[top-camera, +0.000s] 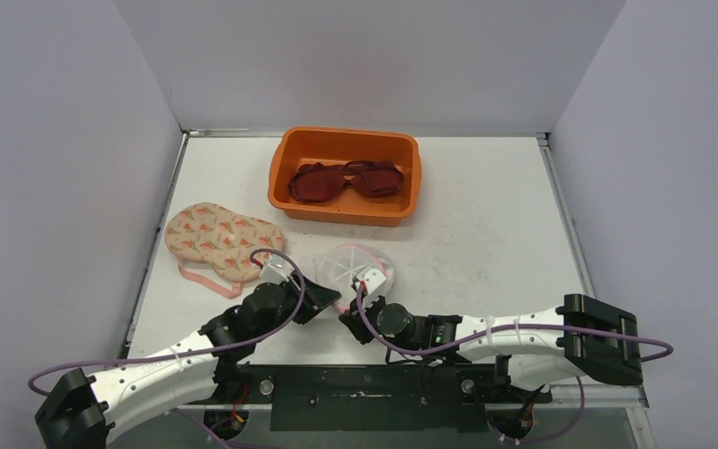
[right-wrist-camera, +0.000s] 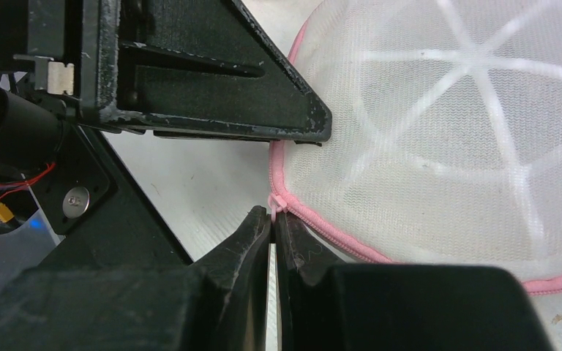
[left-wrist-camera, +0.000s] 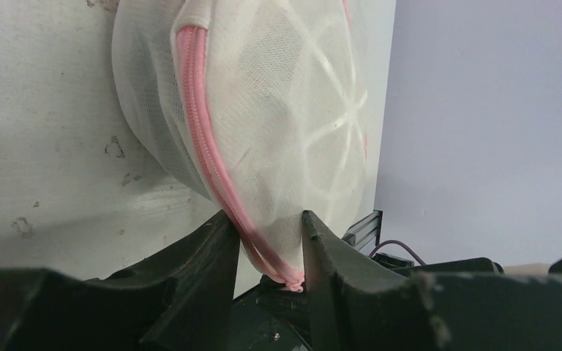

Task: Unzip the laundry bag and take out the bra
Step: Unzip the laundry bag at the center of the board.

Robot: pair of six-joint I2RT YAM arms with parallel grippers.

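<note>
1. Laundry bag [top-camera: 353, 264]: a small white mesh dome with stiff white ribs and a pink zipper [left-wrist-camera: 203, 146] round its rim. It is probably very light, with soft skin over a springy frame, so it will likely slide or lift off the counter [top-camera: 486, 243] if pulled from one side only.
2. Best holds, as I judge it: the seamed rim for anchoring and the zipper pull [right-wrist-camera: 274, 205] for opening. The mesh itself is thin and could snag or tear.
3. Bra inside: can't make it out through the mesh. It is presumably soft and floppy, and the straps may catch on the zipper teeth on the way out.
4. Left hand [left-wrist-camera: 267, 248]: about half closed on the bag's near edge. The zipper seam and mesh sit between the fingers and touch both, which looks like an anchoring pinch.
5. Right hand [right-wrist-camera: 273, 227]: fully closed, fingertips pinching the pink zipper pull at the rim. The bag's dome is just beyond it and to its right.
6. The bag sits at the near-middle of the counter, between the two hands, with the zipper apparently not yet run open.
7. Elsewhere, well apart from the bag: a dark red bra [top-camera: 346, 180] in the orange tub [top-camera: 285, 182] at the back, and a floral bra [top-camera: 220, 238] on the left.
</note>
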